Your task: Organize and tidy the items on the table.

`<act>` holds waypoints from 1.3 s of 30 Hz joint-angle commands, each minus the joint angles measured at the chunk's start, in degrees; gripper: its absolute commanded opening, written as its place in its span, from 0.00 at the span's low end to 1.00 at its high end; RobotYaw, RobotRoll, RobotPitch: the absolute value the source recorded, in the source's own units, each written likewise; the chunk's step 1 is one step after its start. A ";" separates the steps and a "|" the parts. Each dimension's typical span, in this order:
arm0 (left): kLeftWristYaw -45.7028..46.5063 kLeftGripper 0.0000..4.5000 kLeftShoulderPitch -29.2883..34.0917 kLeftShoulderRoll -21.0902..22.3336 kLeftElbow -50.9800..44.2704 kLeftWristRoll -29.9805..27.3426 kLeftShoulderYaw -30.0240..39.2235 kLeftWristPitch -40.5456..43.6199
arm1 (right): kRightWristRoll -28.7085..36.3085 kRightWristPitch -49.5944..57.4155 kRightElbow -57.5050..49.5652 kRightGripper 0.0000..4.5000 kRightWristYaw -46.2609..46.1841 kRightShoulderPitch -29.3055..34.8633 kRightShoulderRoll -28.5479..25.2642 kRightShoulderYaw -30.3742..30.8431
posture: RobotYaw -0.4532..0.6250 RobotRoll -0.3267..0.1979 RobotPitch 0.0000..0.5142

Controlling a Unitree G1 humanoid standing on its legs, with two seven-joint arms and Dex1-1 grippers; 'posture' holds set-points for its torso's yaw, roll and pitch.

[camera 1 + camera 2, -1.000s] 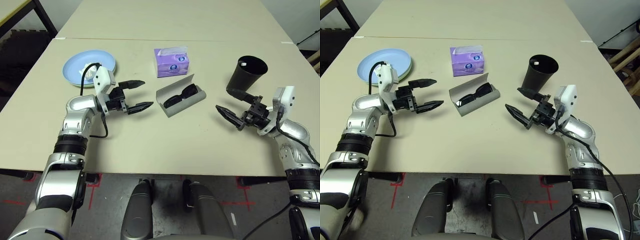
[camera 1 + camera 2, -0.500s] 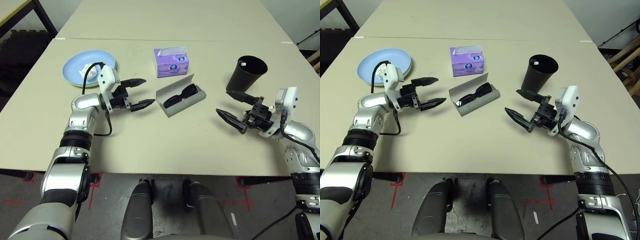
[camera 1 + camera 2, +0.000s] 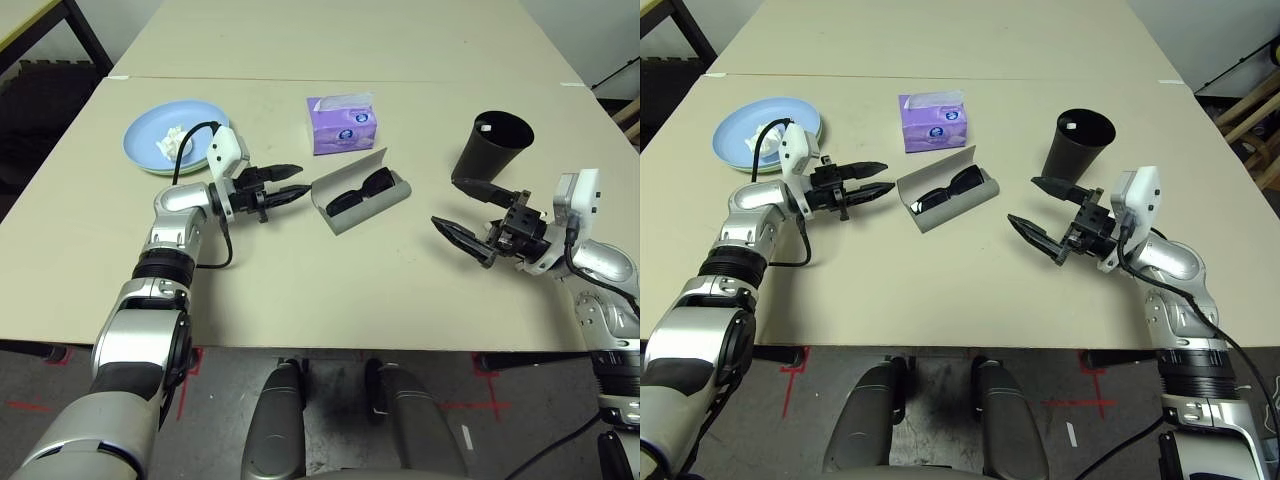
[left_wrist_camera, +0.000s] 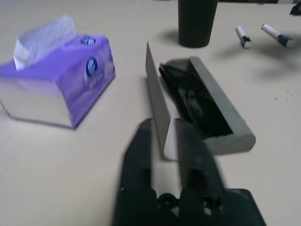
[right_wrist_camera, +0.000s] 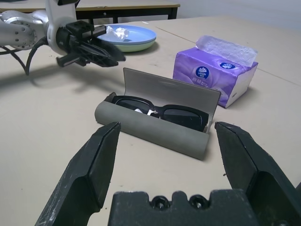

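Glasses case (image 3: 362, 197): grey, lid up, mid-desk, just in front of the purple tissue box (image 3: 343, 123); black sunglasses (image 5: 160, 113) lie inside.
Left gripper (image 3: 290, 190): jaws partly open, closing on nothing, tips just beside the raised lid's near end; touching or not, cannot tell.
Right gripper (image 3: 462, 209): jaws spread wide, empty, hovering near the desk's right edge, aimed at the case.
Black cup (image 3: 492, 147): upright, toward the far right of the desk, just behind the right gripper.
Plates (image 3: 170, 136): stacked near the far left edge, light blue on pale green; white tissue wad (image 3: 172, 141) on top.
Pens (image 4: 275, 36): two, white, lying to the right of the cup in the left wrist view.
Step, judged: closing the lid.
Risk: a sideways push slides the light case instead of folding the lid; nothing braces it.
Risk: a protruding sunglass arm jams the lid.
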 commanded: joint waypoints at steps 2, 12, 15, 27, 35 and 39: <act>0.91 0.01 -1.75 0.08 2.68 2.39 -0.52 -1.41 | 0.67 0.99 -2.21 1.00 -0.42 0.65 -0.61 0.40 | 0.49 0.62 0.40; 6.31 0.01 -5.08 -1.73 7.86 6.45 -0.84 -4.03 | 0.92 2.23 -4.18 1.00 -1.06 1.04 -0.70 0.22 | 0.48 0.62 0.41; 6.95 0.01 -5.68 -2.30 8.45 7.02 -0.78 -4.17 | 0.98 2.49 -4.67 1.00 -1.39 1.15 -0.58 0.25 | 0.48 0.62 0.41; 3.90 0.01 -4.72 -4.34 5.96 6.32 -1.00 -3.50 | 0.95 2.49 -4.03 1.00 -2.14 0.89 -0.26 0.56 | 0.49 0.62 0.40; 2.11 0.01 -2.73 -5.06 3.05 6.40 -1.67 -2.70 | 0.89 2.30 -3.67 1.00 -2.31 0.43 -0.13 0.89 | 0.49 0.62 0.40; 2.01 0.01 -1.95 -5.23 1.98 6.43 -2.15 -2.28 | 0.83 2.19 -3.48 1.00 -2.32 0.15 -0.08 1.04 | 0.49 0.62 0.40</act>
